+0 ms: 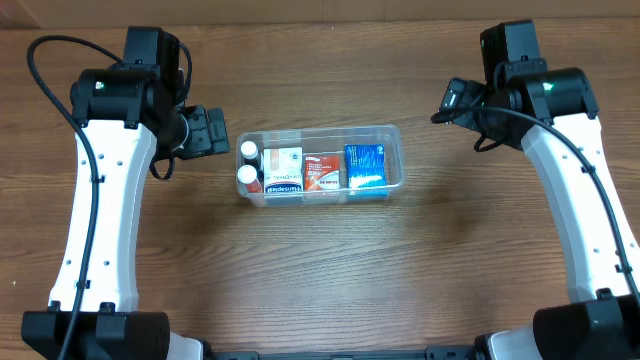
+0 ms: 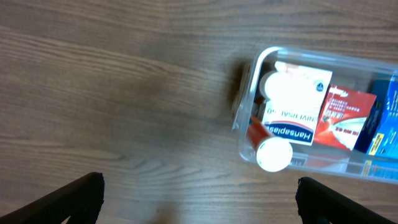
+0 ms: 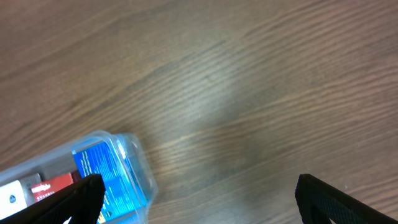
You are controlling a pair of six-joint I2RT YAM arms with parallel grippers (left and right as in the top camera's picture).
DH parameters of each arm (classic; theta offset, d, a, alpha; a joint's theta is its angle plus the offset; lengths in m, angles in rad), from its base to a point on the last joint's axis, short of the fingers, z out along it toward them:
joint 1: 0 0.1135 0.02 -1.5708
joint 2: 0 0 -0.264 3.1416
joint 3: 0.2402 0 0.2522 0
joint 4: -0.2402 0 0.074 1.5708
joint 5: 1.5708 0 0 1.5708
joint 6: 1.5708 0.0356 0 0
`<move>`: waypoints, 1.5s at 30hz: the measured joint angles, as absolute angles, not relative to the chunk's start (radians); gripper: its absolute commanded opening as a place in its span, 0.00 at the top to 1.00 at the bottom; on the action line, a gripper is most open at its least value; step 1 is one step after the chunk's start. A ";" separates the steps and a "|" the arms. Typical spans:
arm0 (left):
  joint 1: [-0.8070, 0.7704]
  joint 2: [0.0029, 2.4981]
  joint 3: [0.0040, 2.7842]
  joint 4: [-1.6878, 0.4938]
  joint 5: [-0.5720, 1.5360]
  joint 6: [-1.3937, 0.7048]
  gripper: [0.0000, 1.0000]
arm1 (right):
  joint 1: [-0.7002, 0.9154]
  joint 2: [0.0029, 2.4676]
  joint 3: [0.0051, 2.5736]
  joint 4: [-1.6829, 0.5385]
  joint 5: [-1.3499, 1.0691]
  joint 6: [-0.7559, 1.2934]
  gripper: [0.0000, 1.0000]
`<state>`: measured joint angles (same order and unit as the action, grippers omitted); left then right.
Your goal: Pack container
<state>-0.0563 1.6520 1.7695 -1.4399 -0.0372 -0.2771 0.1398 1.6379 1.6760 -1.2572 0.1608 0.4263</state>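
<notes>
We note the container (image 1: pixel 398 150) at the centre of the overhead frame on the wooden table (image 1: pixel 320 280). It holds two white-capped bottles (image 1: pixel 248 150) at its left end, then a white box (image 1: pixel 284 168), a red box (image 1: pixel 323 172) and a blue box (image 1: pixel 365 165) at its right end. The left gripper (image 1: pixel 208 131) hangs just off the container's upper-left corner, fingers spread wide and grasping nothing; the right gripper (image 1: pixel 452 98) sits apart at upper right, likewise released and empty.
</notes>
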 measured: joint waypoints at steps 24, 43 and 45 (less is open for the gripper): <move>-0.059 0.541 0.869 -0.868 -0.084 -0.258 0.00 | 0.140 0.715 0.675 -0.786 0.134 0.471 0.00; -0.059 0.517 0.802 -0.931 -0.131 -0.258 0.00 | 0.140 0.773 0.663 -0.789 0.135 0.472 0.00; -0.059 0.517 0.802 -0.943 -0.132 -0.258 0.00 | 0.140 0.784 0.663 -0.790 0.135 0.471 0.00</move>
<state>-0.0593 0.5171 0.8021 -0.9432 -0.1322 -0.2577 0.1398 0.7837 0.6632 -0.7898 0.1349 0.4713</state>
